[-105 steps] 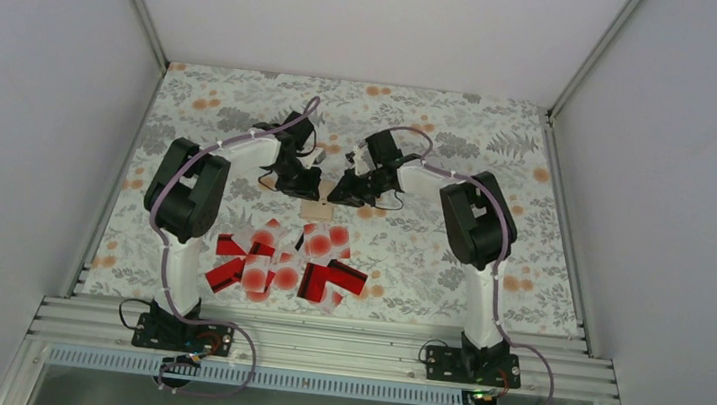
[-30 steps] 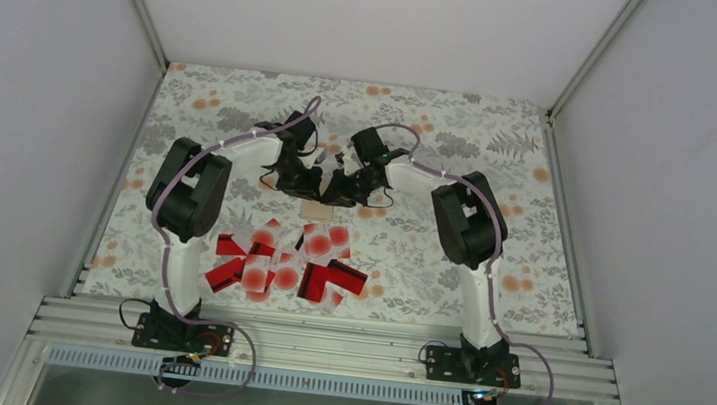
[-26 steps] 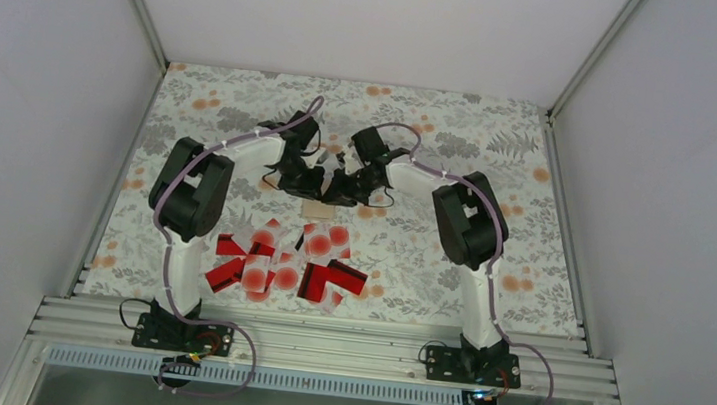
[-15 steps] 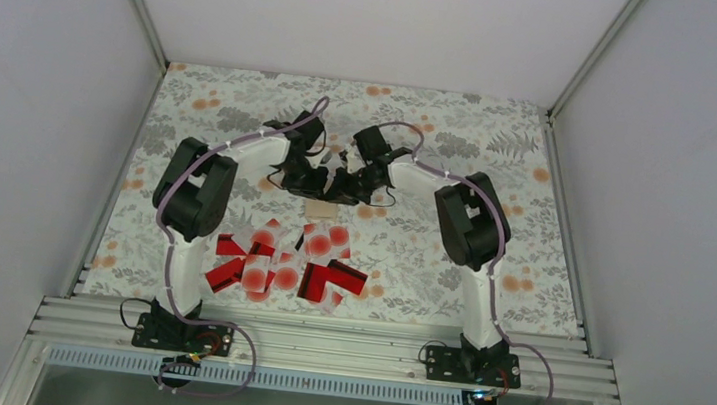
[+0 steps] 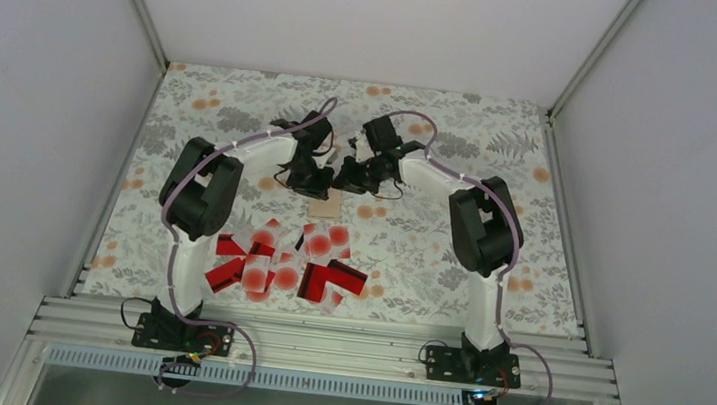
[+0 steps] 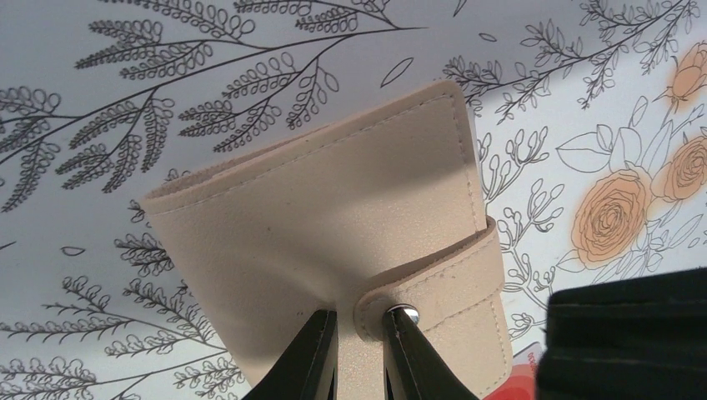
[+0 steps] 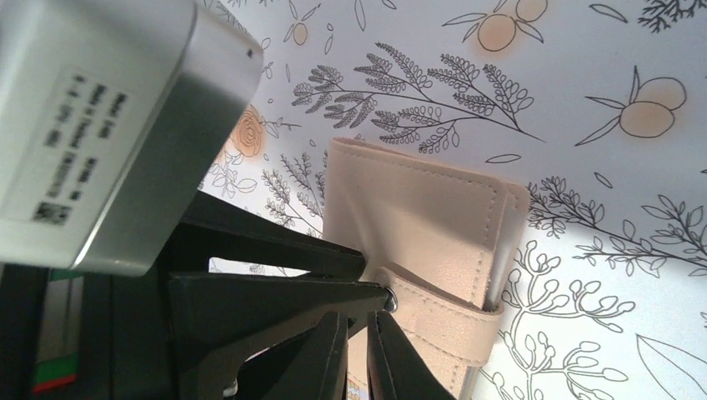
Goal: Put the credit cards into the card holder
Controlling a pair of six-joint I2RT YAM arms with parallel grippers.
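The tan card holder is folded shut, its strap snapped. It also shows in the right wrist view and the top view. My left gripper is shut on the strap's tab beside the metal snap and holds the holder tilted off the cloth. My right gripper is right beside it, its fingers almost together just below the snap; nothing shows between them. The credit cards, red ones and white ones with red dots, lie in a loose pile nearer my bases.
The flowered cloth covers the table, with white walls on three sides. The left wrist's grey camera housing fills the left of the right wrist view. A red card corner peeks out under the holder.
Both grippers closed in on the card holder, then moved together a little to the right. The holder shifted a little back and right with them. The card pile has not moved.
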